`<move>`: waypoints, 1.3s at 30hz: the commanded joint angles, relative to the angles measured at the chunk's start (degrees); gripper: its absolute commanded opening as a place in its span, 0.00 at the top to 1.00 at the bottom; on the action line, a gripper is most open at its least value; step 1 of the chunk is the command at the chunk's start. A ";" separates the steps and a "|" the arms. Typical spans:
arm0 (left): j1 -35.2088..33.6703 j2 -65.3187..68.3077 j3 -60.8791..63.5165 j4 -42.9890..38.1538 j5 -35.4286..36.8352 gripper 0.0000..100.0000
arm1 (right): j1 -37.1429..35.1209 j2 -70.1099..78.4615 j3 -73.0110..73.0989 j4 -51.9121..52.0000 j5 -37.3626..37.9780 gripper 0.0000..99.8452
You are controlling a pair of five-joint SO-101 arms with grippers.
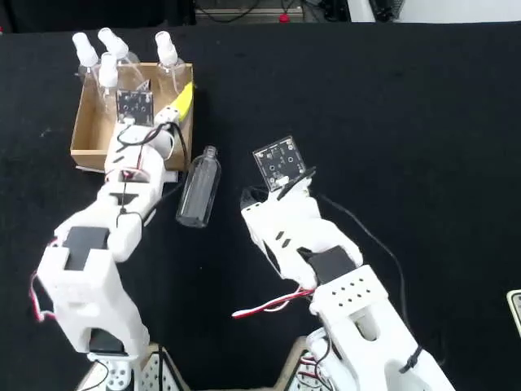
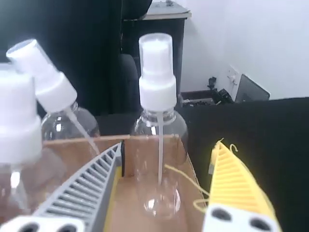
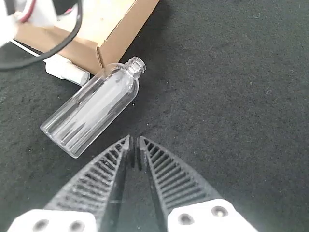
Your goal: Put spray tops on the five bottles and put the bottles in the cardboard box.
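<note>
The cardboard box (image 1: 85, 138) stands at the back left and holds several clear bottles with white spray tops (image 1: 108, 69). My left gripper (image 1: 174, 104) hovers open over the box's right end. In the left wrist view, the left gripper (image 2: 168, 146) frames an upright capped bottle (image 2: 158, 87) just beyond its tips, without touching it. One bottle without a top (image 1: 199, 187) lies on the black cloth beside the box, its neck pointing away. A loose white spray top (image 3: 67, 73) lies against the box wall. My right gripper (image 3: 134, 141) is shut and empty, close to the uncapped bottle (image 3: 91, 111).
Black cloth covers the table, with open room to the right and at the back. The left arm's body (image 1: 122, 204) stretches across the box's near corner. A pale object (image 1: 514, 305) shows at the right edge.
</note>
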 commanded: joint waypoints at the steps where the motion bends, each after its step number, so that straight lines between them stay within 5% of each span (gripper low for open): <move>1: -0.66 -9.76 6.99 -1.23 -0.62 0.72 | -0.70 -1.19 -0.84 -1.58 0.26 0.99; 5: -0.40 -16.79 14.73 1.58 -0.62 0.72 | -0.70 -1.19 -0.84 -1.58 0.26 0.99; 9: -0.92 -27.78 20.35 13.36 -0.18 0.72 | -0.70 -1.19 -0.84 -1.58 0.09 0.99; 17: -9.10 -59.60 24.92 56.35 -0.62 0.72 | -0.70 -1.19 -0.66 -1.58 0.09 0.99; 21: -15.34 -73.49 25.45 69.89 -0.26 0.72 | -0.70 -1.19 -0.57 -1.58 0.09 0.99; 29: -24.04 -88.70 30.02 80.62 -0.44 0.72 | -0.70 -0.92 -0.40 -1.58 0.00 0.99; 39: -25.10 -74.11 25.01 82.81 -0.26 0.72 | -0.79 -1.19 3.82 -8.97 0.00 0.99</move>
